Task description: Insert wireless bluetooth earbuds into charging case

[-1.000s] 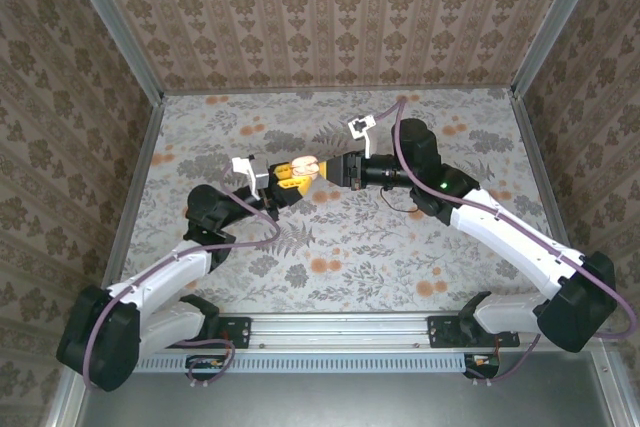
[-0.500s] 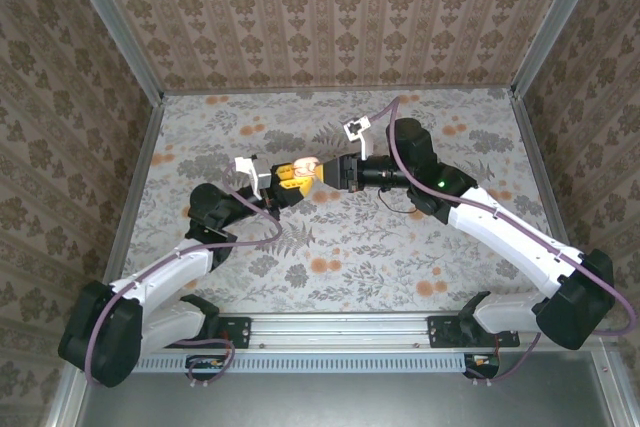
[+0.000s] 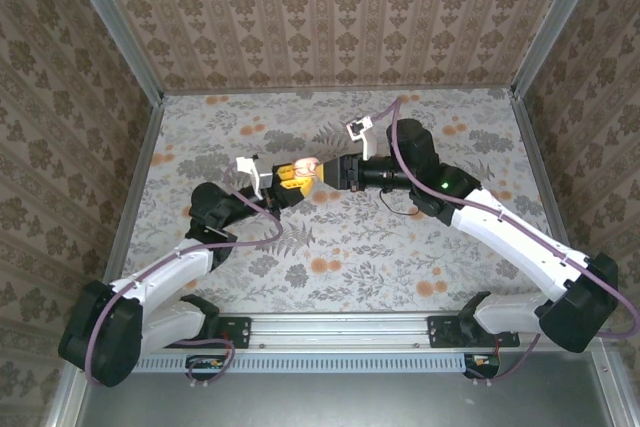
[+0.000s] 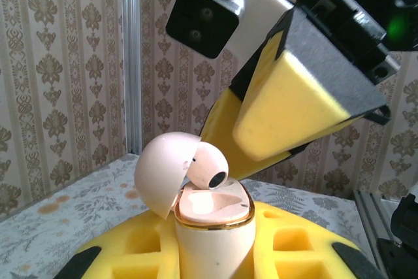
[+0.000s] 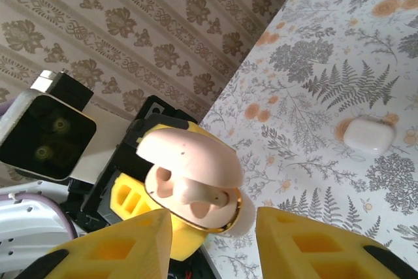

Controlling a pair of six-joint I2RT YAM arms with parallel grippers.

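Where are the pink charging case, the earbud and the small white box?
pink charging case (image 4: 212,246): left wrist view, front of its body.
earbud (image 4: 204,161): left wrist view, its rounded head.
small white box (image 5: 369,135): right wrist view, its top face.

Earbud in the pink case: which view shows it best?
Left wrist: the earbud is close and side-on, tilted at the case mouth. Right wrist shows it partly under the lid. Top external: the case is a pale blob, earbud too small to tell.

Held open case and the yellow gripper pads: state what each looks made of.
Case: probably smooth pale-pink plastic with a soft sheen on the lid and a shiny, gold-coloured, metal-looking rim. Pads: likely foam or rubber, matte and faintly pitted.
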